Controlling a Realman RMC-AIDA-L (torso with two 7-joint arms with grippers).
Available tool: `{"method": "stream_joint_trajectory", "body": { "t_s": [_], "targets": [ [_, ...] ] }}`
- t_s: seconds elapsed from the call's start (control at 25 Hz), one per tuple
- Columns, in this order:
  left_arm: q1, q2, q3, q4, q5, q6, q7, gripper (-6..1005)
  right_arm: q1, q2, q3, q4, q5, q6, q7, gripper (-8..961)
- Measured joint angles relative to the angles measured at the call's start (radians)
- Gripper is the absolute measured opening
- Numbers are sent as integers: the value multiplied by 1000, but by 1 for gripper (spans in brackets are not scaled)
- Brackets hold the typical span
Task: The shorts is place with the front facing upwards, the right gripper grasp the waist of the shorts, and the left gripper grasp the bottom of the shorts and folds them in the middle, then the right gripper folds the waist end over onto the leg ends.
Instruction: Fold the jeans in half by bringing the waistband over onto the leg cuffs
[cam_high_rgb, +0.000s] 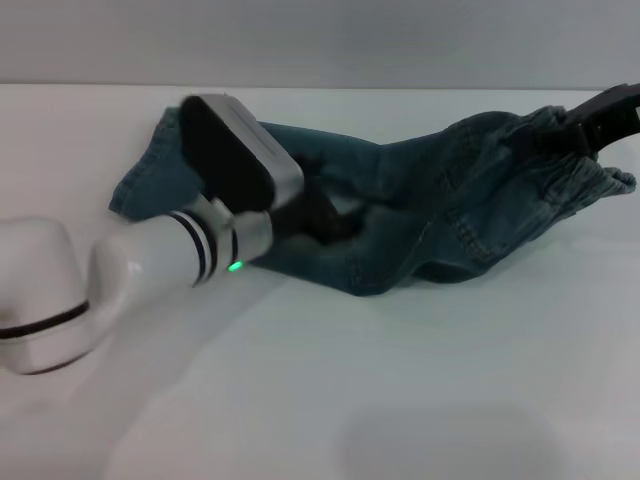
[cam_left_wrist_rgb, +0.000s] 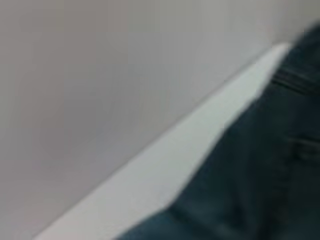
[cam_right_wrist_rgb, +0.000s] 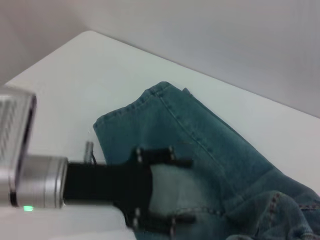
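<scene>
Denim shorts (cam_high_rgb: 400, 215) lie crumpled; left gripper (cam_right_wrist_rgb: 155, 190), spread wide over the legs, should clamp both hems; right gripper (cam_high_rgb: 605, 112), at two o'clock, seems clenched on the waist (cam_high_rgb: 575, 165).

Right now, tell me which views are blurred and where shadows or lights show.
Head view: fairly clear, with a soft shadow on the table and a green light on the left gripper wrist. Left wrist view: heavily blurred; dark shorts, wall and table are recognizable. Right wrist view: mild softness, hem stitching readable.

The left arm's camera housing (cam_high_rgb: 240, 150) hides part of the shorts (cam_high_rgb: 420, 200) near the leg ends. The right claw (cam_high_rgb: 608, 110) is cut off by the head view's edge; its fingers are nearly shut. The left wrist view shows mostly wall and table, with blurred denim at the right.
</scene>
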Motion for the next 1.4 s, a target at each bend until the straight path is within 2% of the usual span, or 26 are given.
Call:
{"method": "stream_joint_trajectory", "body": {
  "t_s": [0.2,0.88,1.4],
  "targets": [
    [-9,0,73,4,-1,-24,2,842,0,1,2,-6,23,0,0,21],
    [3,0,109,58,-3,18,1,842,43,-16,3,-37,53,-12,24,21],
    [10,0,166,112,-3,37,-3,842,88,-16,2,-30,53,-15,26,20]
  ]
}}
